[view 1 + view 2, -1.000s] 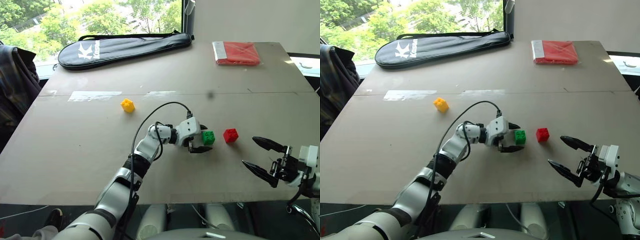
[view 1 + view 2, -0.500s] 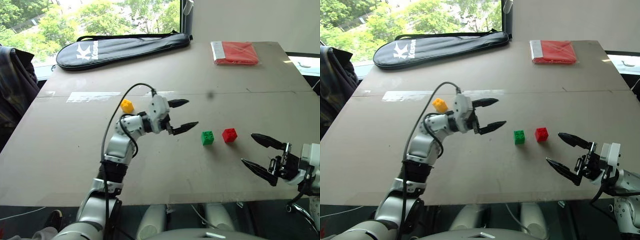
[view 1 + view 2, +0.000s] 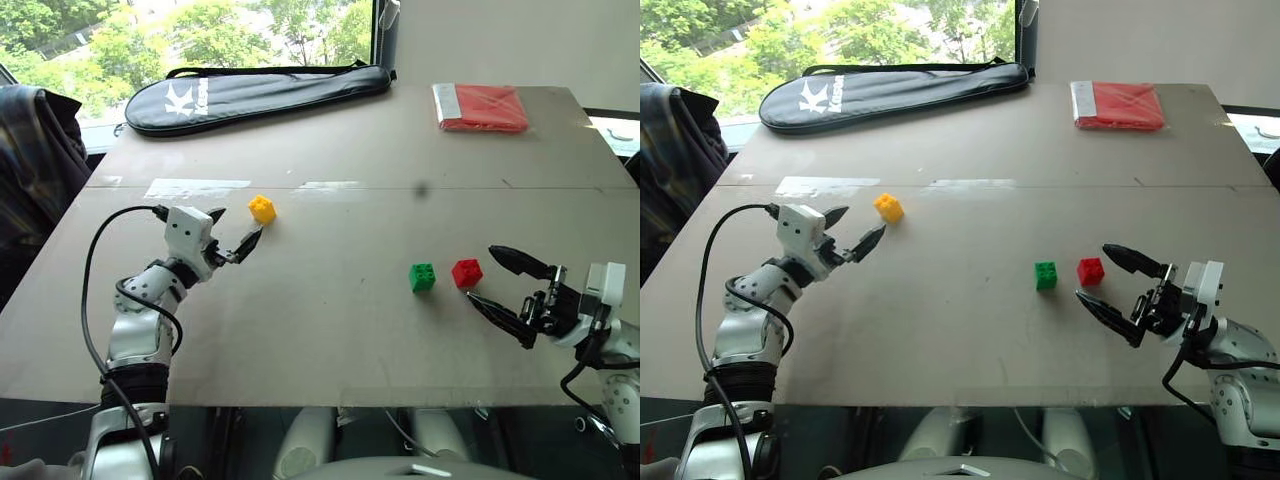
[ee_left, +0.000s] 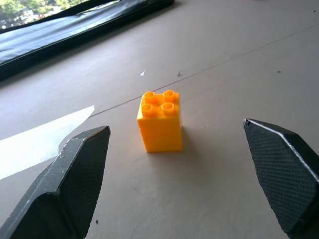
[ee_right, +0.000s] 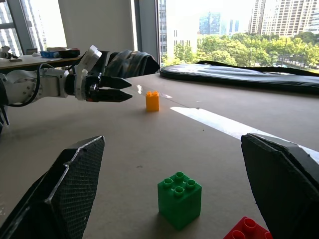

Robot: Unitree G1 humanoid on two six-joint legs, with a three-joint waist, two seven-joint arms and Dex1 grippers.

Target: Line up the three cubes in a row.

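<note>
The left gripper (image 3: 232, 233), jaws apart and empty, has swung away from the green cube (image 3: 422, 277) to face the yellow cube (image 3: 262, 208), likely the next pick.

Yellow cube (image 3: 262, 208), orange-yellow, upper left of centre. Green cube (image 3: 422, 277), bright green, right of centre; red cube (image 3: 466, 272), plain red, just right of it. Table (image 3: 330, 330) dull grey-brown, with a pale whitish tape patch (image 3: 197, 187) at left centre. Racket bag (image 3: 260, 93) at top left, black with white lettering. Flat packet (image 3: 478, 106) at top right, red with a white edge. Left gripper (image 3: 232, 236) and right gripper (image 3: 503, 291): black fingers on white housings. Checked dark cloth (image 3: 35, 160) at the left edge, grey-blue plaid. Green foliage (image 3: 120, 40) at the top.
</note>
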